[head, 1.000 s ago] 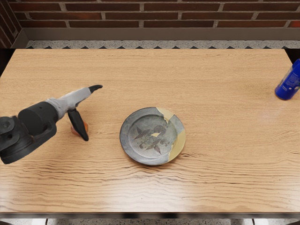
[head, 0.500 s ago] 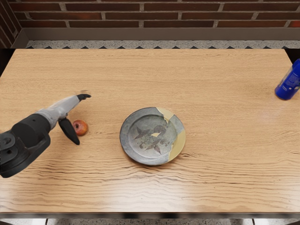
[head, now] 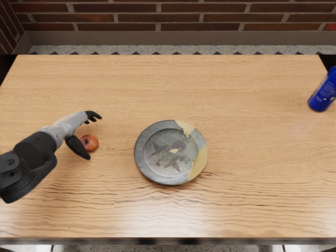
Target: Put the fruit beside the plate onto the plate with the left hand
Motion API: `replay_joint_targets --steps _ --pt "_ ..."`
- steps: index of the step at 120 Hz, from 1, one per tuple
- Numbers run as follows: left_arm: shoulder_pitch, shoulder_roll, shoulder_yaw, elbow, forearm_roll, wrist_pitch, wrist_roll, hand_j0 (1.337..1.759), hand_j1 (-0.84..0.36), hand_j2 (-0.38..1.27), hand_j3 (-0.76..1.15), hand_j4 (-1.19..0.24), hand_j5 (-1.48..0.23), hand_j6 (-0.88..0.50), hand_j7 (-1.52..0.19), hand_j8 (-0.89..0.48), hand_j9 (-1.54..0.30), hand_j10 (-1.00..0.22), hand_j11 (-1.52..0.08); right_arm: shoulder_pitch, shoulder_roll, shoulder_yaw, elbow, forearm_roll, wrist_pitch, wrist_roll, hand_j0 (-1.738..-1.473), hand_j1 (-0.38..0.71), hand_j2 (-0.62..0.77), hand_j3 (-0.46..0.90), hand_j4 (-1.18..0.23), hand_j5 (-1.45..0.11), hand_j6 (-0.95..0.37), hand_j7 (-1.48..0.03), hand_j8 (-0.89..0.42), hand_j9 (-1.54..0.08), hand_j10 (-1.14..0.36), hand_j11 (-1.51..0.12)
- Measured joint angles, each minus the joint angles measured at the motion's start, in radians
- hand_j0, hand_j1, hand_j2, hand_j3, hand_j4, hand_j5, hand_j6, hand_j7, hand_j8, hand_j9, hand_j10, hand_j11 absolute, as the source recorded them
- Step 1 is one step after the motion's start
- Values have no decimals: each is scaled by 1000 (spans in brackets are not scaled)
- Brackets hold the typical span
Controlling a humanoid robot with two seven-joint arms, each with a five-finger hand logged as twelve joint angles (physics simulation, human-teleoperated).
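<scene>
Fruit (head: 89,142), small, round and red-orange, lies on the wooden table (head: 241,205) in the left-middle of the frame. It sits to the left of the plate (head: 138,153), apart from it, with a strip of bare wood between the two. The plate is a grey-blue round dish with a leaf pattern and a yellowish patch along its right rim; nothing lies on it.

The left hand (head: 72,129) reaches in from the lower left edge of the frame. Its dark, bulky forearm (head: 25,165) slants up and to the right, narrowing into a pale grey wrist and palm. The hand is open and holds nothing. Its dark fingers (head: 93,116) point to the right, their tips a little curled, above and slightly right of the fruit in the picture. The dark thumb (head: 77,147) is spread away from them, angled down and to the right, its tip just below the fruit's lower edge; whether it touches the fruit cannot be told. So the fruit sits in the gap between thumb and fingers, at the hand's right.

A blue bottle (head: 322,92) stands at the far right edge of the frame, well apart from the plate. A brick wall (head: 168,16) runs along the top.
</scene>
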Motion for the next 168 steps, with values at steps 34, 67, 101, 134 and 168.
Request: replay_joint_targets --steps 34,67,101,134,168 --pt "8 -65 0 62 29 10 0 1658 -12 65 0 -307 -395 -309 -395 -308 -395 -307 -394 0 0 0 0 0 0 0 -1658 -349 0 0 0 0 -1 0 0 0 0 0" --pt "28 -56 0 76 64 31 0 1658 -21 72 12 -316 -406 -317 -406 -317 -406 -316 -406 1 0 0 0 0 0 -1 -1658 -349 0 0 0 0 0 0 0 0 0 0" --pt "29 -58 0 71 68 34 0 1658 -79 89 3 -373 -486 -375 -486 -375 -486 -374 -485 1 0 0 0 0 0 0 -1658 -349 0 0 0 0 -1 0 0 0 0 0" --pt "31 -59 0 69 67 34 0 1657 -158 111 1 -441 -579 -442 -578 -442 -578 -442 -577 1 0 0 0 0 0 0 -1658 -349 0 0 0 0 -1 0 0 0 0 0" --pt "31 -59 0 68 64 34 0 1657 -235 133 0 -505 -662 -505 -662 -505 -662 -505 -661 2 0 -1 0 0 0 -1 -1658 -349 0 0 0 0 -1 0 0 0 0 0"
